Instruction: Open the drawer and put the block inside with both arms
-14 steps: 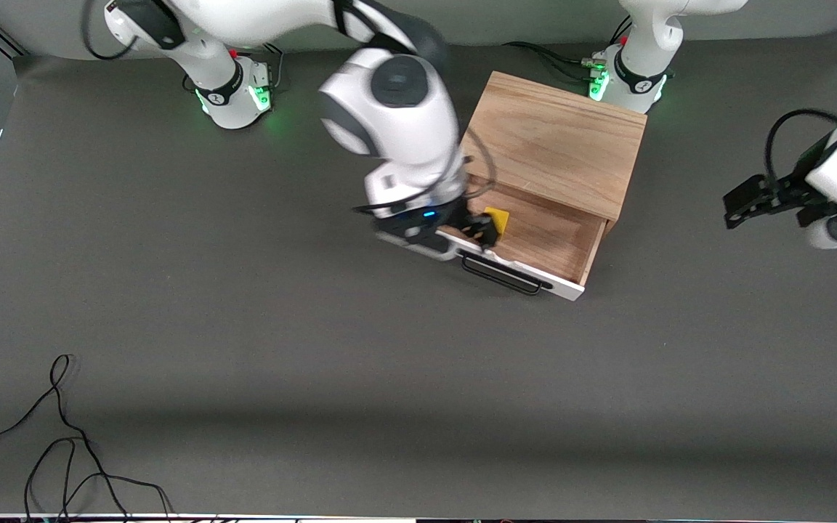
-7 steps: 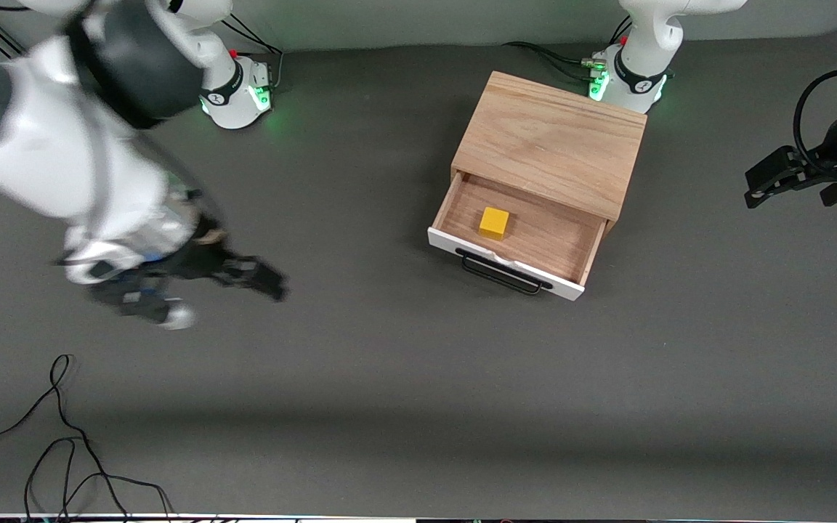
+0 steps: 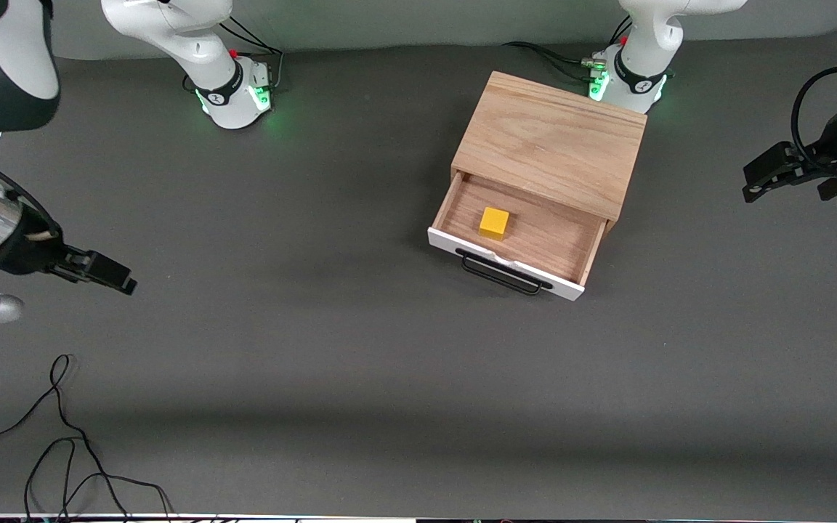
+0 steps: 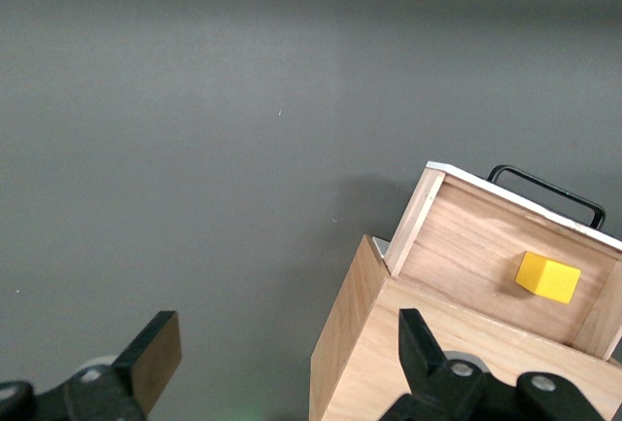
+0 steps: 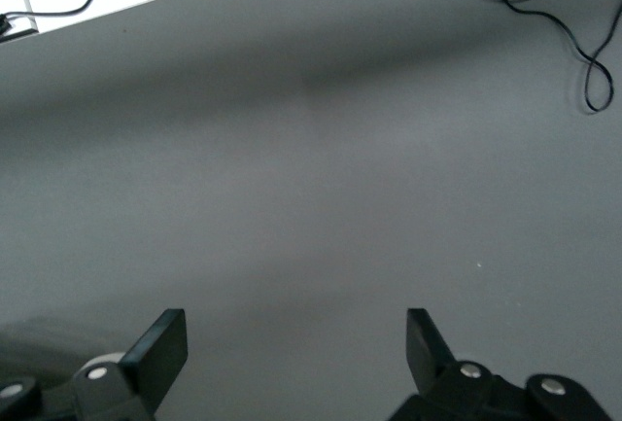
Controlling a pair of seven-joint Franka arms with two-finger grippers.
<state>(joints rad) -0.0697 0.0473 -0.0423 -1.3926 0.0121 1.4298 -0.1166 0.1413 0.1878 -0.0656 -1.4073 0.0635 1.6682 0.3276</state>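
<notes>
Block sits in the pulled-out drawer, on its wood floor w/ nothing touching it. My right gripper hangs over bare table, well apart from drawer, fingers spread, empty. My left gripper up off drawer's other end, jaws wide, empty.

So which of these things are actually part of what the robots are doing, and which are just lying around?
Part of the job:
- drawer, pulled open from the wooden box
- yellow block, lying in the drawer
- left gripper, open, over the table's left-arm end
- right gripper, open, over the table's right-arm end

Just lying about:
- loose black cable on the table, near the front camera
</notes>
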